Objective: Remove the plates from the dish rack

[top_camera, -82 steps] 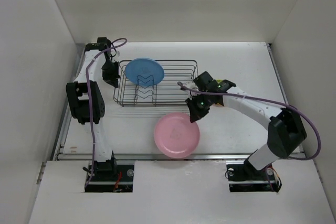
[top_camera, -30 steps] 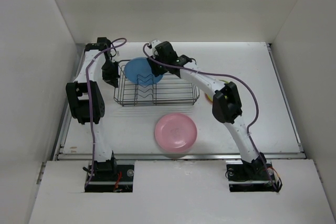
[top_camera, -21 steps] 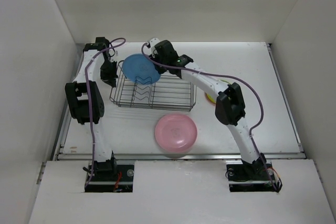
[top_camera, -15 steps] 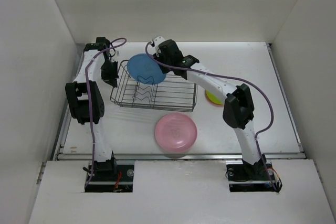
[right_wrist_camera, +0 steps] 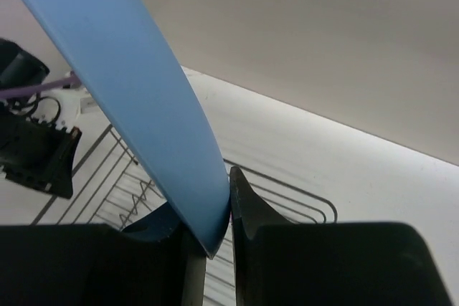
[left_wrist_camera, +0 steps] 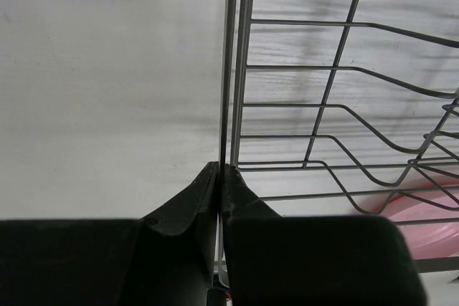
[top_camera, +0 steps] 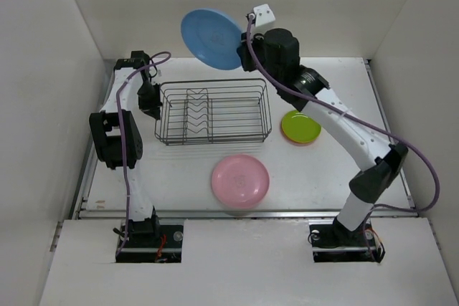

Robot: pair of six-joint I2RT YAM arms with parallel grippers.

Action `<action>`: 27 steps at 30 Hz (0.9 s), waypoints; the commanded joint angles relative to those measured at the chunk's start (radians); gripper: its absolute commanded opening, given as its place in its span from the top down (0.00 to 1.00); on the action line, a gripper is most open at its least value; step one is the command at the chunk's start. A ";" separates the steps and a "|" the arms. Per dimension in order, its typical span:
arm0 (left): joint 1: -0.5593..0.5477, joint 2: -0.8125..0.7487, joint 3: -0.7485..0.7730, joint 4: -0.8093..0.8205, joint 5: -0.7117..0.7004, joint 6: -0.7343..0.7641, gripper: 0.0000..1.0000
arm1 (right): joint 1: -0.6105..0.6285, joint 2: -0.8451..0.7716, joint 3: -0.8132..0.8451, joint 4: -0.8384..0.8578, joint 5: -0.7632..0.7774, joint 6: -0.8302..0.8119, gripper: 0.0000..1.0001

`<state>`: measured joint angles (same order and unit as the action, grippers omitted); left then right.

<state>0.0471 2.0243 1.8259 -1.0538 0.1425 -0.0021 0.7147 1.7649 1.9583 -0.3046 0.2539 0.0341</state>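
Plates, position by position. The light blue plate (top_camera: 212, 39) is in the air above and behind the dish rack (top_camera: 213, 111), tilted on edge and clear of the wires. The right claw (top_camera: 244, 54) is clenched on its rim. The right wrist view shows that rim pinched between the two fingers (right_wrist_camera: 247, 209), with the rack below.

The pink plate (top_camera: 240, 181) lies flat on the tabletop (top_camera: 337, 91), in front of the rack's near side and apart from it. The lime green plate (top_camera: 300, 127) lies flat just beyond the rack's right end, close to the wire; whether it touches cannot be told. A thin orange edge (top_camera: 301, 143) shows under its near side.

The dish rack stands upright on the tabletop with its zigzag dividers running across the interior.

The left claw (top_camera: 152, 104) is at the rack's left end. In the left wrist view it (left_wrist_camera: 220, 170) is closed tight on the upright wire of the end rim, one finger on either side.
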 commanded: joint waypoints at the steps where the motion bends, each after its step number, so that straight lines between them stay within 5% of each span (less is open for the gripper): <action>1: 0.025 0.008 0.050 -0.018 -0.040 -0.029 1.00 | 0.003 -0.086 -0.090 -0.045 -0.051 0.023 1.00; 7: 0.025 0.008 0.059 -0.028 -0.020 -0.038 1.00 | 0.003 -0.215 -0.256 -0.377 -0.583 -0.069 1.00; 12: 0.025 0.017 0.078 -0.028 -0.020 -0.038 1.00 | 0.014 -0.251 -0.488 -0.527 -0.731 -0.069 1.00; 17: 0.025 0.017 0.078 -0.028 -0.011 -0.038 1.00 | 0.028 -0.240 -0.668 -0.562 -0.684 -0.014 1.00; 20: 0.025 0.017 0.069 -0.028 -0.011 -0.038 1.00 | 0.037 -0.213 -0.722 -0.547 -0.599 0.035 0.89; 25: 0.025 0.007 0.059 -0.028 -0.020 -0.038 1.00 | 0.037 -0.190 -0.717 -0.505 -0.478 0.076 0.43; 27: 0.025 -0.006 0.050 -0.019 -0.029 -0.038 1.00 | 0.037 -0.189 -0.705 -0.505 -0.452 0.076 0.32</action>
<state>0.0509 2.0460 1.8599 -1.0775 0.1444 -0.0055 0.7471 1.5795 1.2140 -0.8532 -0.2642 0.0811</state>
